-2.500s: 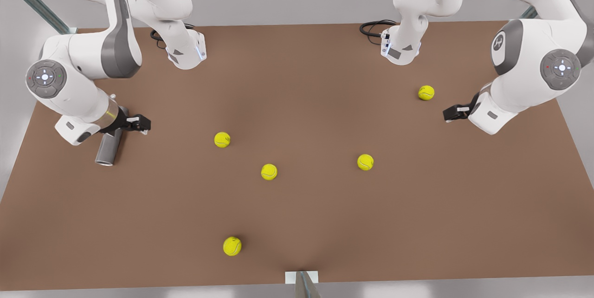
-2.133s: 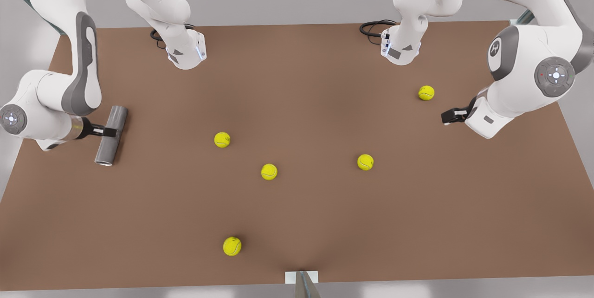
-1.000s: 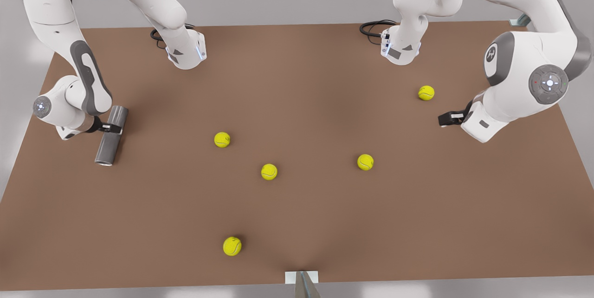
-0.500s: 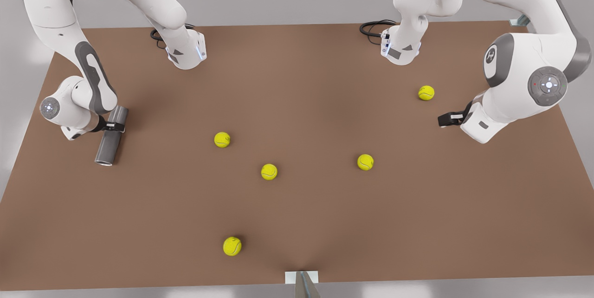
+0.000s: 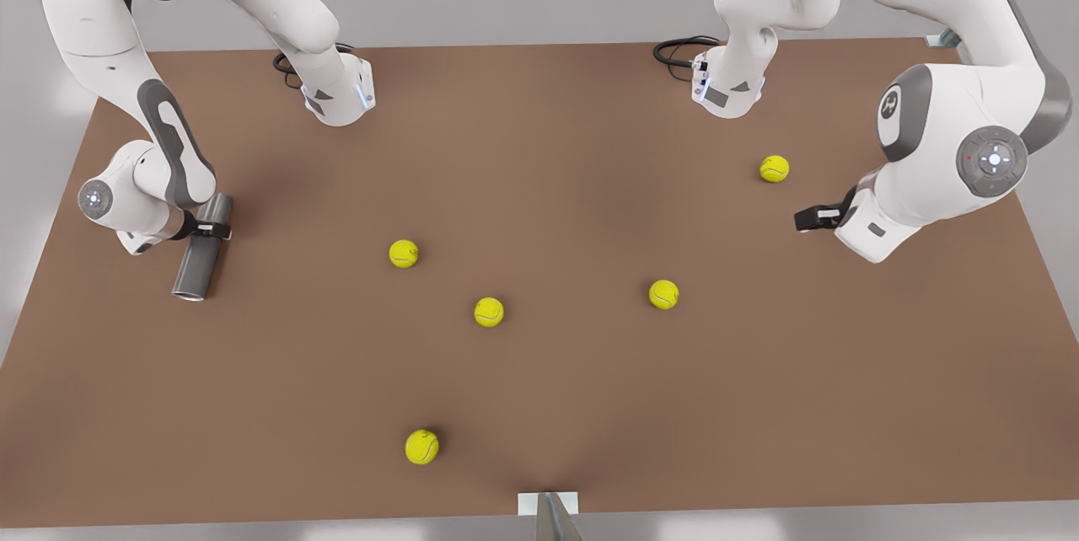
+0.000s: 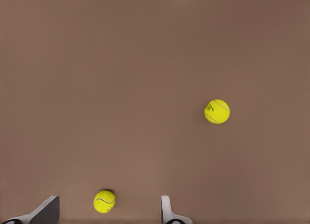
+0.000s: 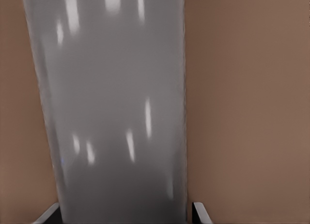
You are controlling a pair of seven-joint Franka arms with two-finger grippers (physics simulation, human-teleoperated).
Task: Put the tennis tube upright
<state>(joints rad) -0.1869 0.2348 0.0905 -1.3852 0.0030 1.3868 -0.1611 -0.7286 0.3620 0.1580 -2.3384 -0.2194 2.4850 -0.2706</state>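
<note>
1. Progress is early: the tennis tube [image 5: 199,253] lies flat on the tabletop [image 5: 539,372], so the uprighting itself is not yet done.
2. Location: in the front view the tube sits toward 9 o'clock of the tabletop, its long axis running roughly 12 to 6 o'clock, open mouth at the 6 o'clock end.
3. Right end effector [image 5: 215,228]: it is on the front view's left, straddling the tube's upper half from the 9 o'clock side. In the right wrist view the grey wall of the tube [image 7: 111,117] sits between the two fingertips [image 7: 199,213], which flank it closely; I judge the fingers pinching it, or very nearly so.
4. Left end effector [image 5: 807,219]: it waits on the front view's right, toward 3 o'clock, well apart from the tube. In the left wrist view its fingers [image 6: 167,210] are spread, with nothing between them but a tennis ball [image 6: 104,201] lying on the tabletop beyond.
5. Remaining, as I judge it: confirm the grip, lift, rotate the tube vertical, set it on its end, then release.
</note>
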